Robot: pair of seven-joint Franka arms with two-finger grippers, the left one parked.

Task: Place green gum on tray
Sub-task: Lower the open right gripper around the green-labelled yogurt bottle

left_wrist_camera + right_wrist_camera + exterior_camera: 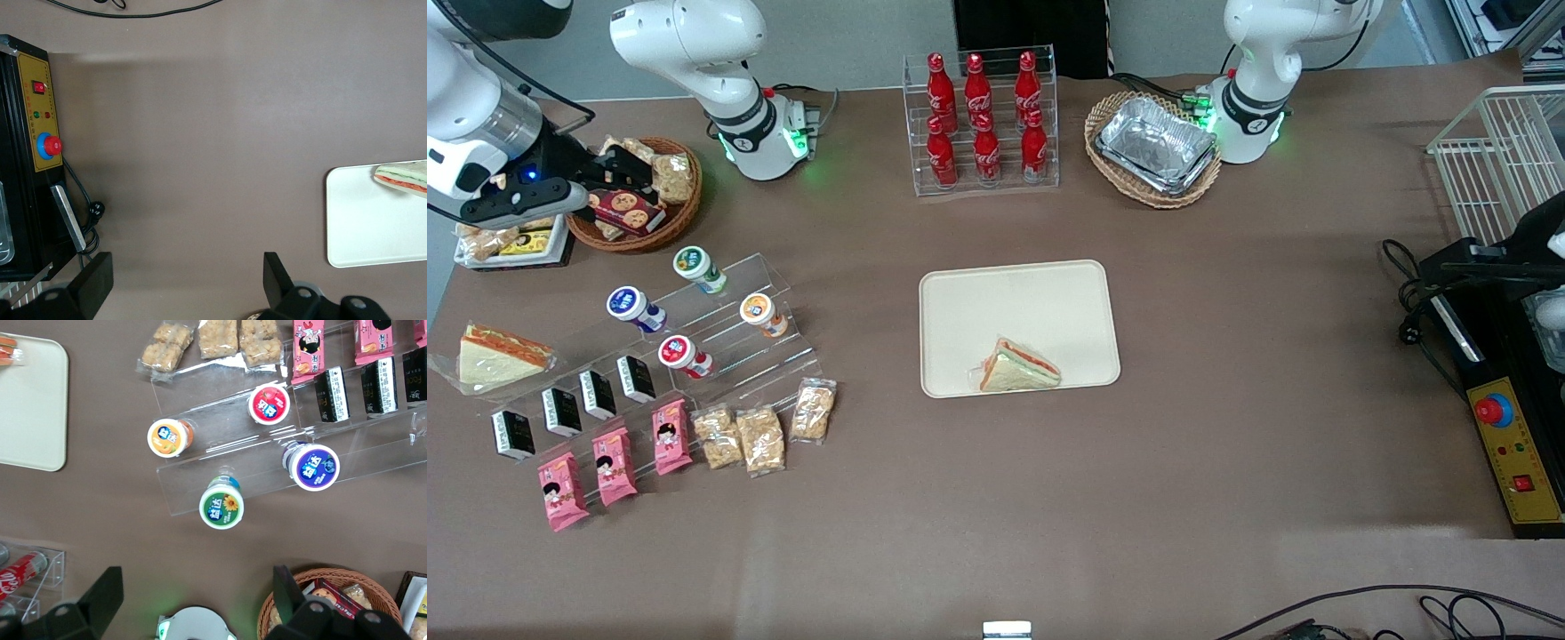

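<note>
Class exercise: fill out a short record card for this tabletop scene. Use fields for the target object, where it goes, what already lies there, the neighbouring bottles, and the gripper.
target: green gum, upright on the top step of the clear stepped rack
destination: beige tray, mid-table
already on tray: wrapped sandwich, at the middle of the edge nearest the front camera
neighbouring bottles: blue-lidded, orange-lidded, red-lidded
gripper: over the snack basket, fingers open, holding nothing
task status: gum not yet picked up

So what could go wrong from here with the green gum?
The green gum stands on a clear stepped rack close to the blue-lidded bottle and orange-lidded bottle; the open pincer might knock one. On the tray, a sandwich lies at the middle of the near edge, so release elsewhere.
</note>
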